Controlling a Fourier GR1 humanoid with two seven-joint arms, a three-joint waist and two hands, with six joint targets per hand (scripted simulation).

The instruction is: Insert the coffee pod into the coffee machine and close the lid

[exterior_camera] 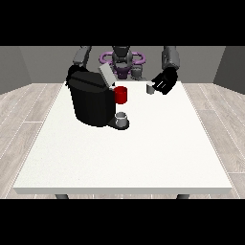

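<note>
Pod point(150, 88) pinched by hand at view's right point(162, 84), coffee machine point(91, 100) lid point(106, 75) raised, cup point(122, 119) beneath spout.

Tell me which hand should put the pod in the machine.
The robot's left hand, at the view's right: the pod is already at its fingers. The other hand is hidden behind the machine, whose lid stands open.
</note>
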